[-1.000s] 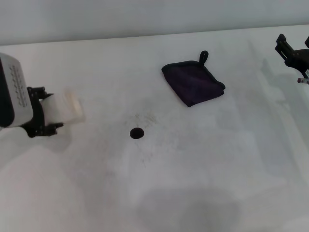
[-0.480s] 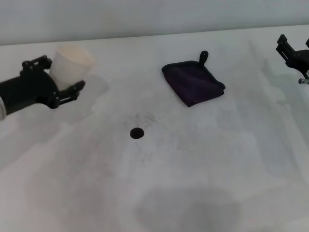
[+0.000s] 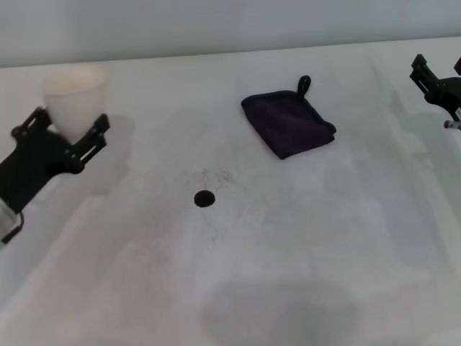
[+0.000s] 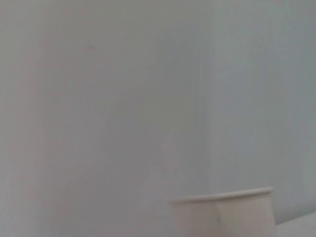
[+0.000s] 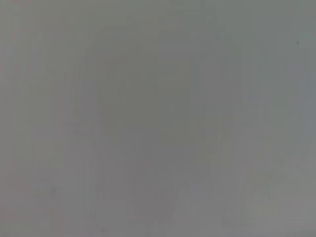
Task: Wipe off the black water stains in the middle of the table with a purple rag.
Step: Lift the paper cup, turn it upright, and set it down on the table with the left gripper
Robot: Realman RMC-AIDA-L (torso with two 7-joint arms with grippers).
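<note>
One small round blot, the black water stains (image 3: 204,198), sits on the white table (image 3: 302,238) nearest the robot, well to the right of the left gripper (image 3: 61,130) and a little nearer than it, with faint grey speckles just beyond it. That gripper, over the table's left side, has its black fingers (image 3: 92,135) closed around a white paper cup (image 3: 75,101), held upright; the left wrist view shows the cup's rim (image 4: 222,197) against a plain grey wall. Farther back lies the purple rag (image 3: 288,122), folded flat, loop at its far corner, well left of the right gripper (image 3: 434,83). That gripper's fingers are parted wide; it hangs at the table's right edge.
</note>
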